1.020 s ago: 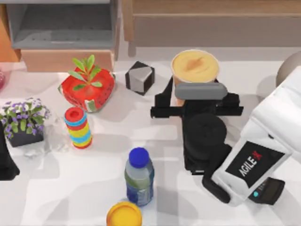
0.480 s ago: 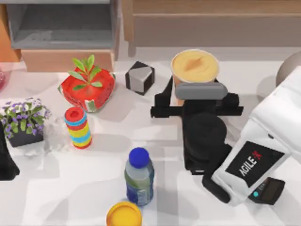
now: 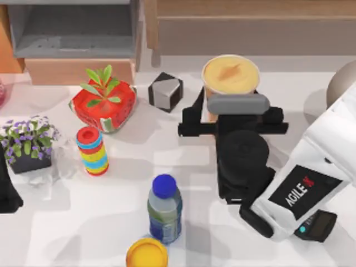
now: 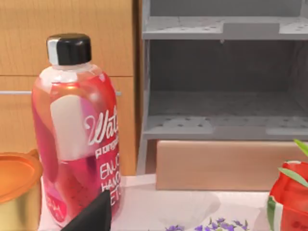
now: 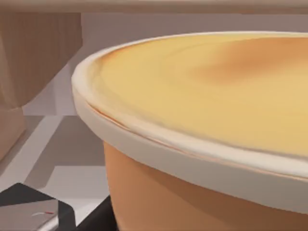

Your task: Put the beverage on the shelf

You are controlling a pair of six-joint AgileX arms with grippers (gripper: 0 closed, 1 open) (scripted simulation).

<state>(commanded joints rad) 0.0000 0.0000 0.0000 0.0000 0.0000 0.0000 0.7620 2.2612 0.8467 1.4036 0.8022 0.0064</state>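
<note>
Two black jaws of the right gripper (image 3: 233, 119) stood either side of the beverage (image 3: 230, 78), apparently closed on its lower body; the contact itself was hidden beneath the wrist. Step in hand, by judgement: cup grasped near the back of the worktop (image 3: 183, 161), just in front of the shelf (image 3: 250, 25), transfer not yet made. Next move would call for a level lift, then a short carry back into the taupe recess, clearing the front board.

Beverage: tall tapered cup, translucent orange-tan wall, pale rolled rim, smooth creamy yellow-orange top; upright. Likely slick and top-heavy.

Shelf: long light-brown wood boards, matt taupe recess.

Nearby: black-and-grey faceted block (image 3: 165, 91), just left of the cup; glossy red strawberry-form pot with green leaves (image 3: 103, 103); ringed multicolour stack (image 3: 92, 150); clear bottle, blue cap (image 3: 164, 208).

Left arm parked at the worktop's left edge, beside a pink black-capped bottle (image 4: 77, 130).
</note>
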